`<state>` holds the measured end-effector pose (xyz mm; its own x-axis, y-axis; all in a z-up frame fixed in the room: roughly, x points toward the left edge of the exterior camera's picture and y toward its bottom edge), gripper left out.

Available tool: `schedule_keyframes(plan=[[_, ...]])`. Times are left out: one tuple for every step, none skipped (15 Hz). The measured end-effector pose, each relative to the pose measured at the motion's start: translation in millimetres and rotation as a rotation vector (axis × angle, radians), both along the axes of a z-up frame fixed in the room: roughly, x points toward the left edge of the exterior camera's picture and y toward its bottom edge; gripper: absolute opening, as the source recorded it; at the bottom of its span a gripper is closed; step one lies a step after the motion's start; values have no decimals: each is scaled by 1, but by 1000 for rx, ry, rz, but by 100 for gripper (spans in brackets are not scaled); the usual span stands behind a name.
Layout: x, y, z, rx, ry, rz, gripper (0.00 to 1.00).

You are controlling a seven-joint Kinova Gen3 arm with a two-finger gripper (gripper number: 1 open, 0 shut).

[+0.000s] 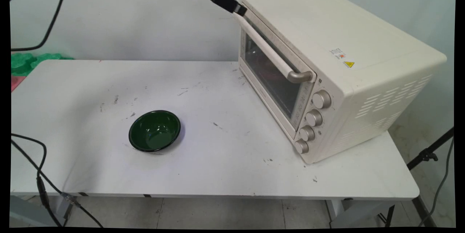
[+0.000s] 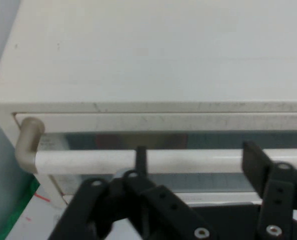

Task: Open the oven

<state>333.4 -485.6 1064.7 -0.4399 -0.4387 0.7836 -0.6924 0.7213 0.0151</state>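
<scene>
Cream oven [image 1: 341, 65] sits at the right of the table [image 1: 218, 167], door shut, four knobs [image 1: 313, 118] stacked down its front right. Gripper [image 2: 196, 160] is at top centre of the main view, at the far end of the door handle [image 1: 269, 53]. Hand view: fingers [image 2: 253, 162] spread apart, straddling the handle bar [image 2: 88, 161], not closed on it. Green bowl [image 1: 154, 130] lower left of centre, well apart from oven.
</scene>
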Motion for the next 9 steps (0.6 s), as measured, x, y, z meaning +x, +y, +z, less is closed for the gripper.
schedule_keyframes(plan=[[-5, -3, -1, 1, -9, -3, 0], [-10, -6, -3, 1, -20, -7, 0], [-15, -9, -5, 2, -31, -10, 0], [-19, -12, -7, 3, -40, -13, 0], [-24, -15, -9, 4, -50, -16, 0], [-28, -17, -11, 6, -59, -18, 0], [-31, -19, -13, 7, -67, -20, 0], [-35, -22, -16, 9, -76, -23, 0], [-39, -24, -18, 11, -84, -25, 0]])
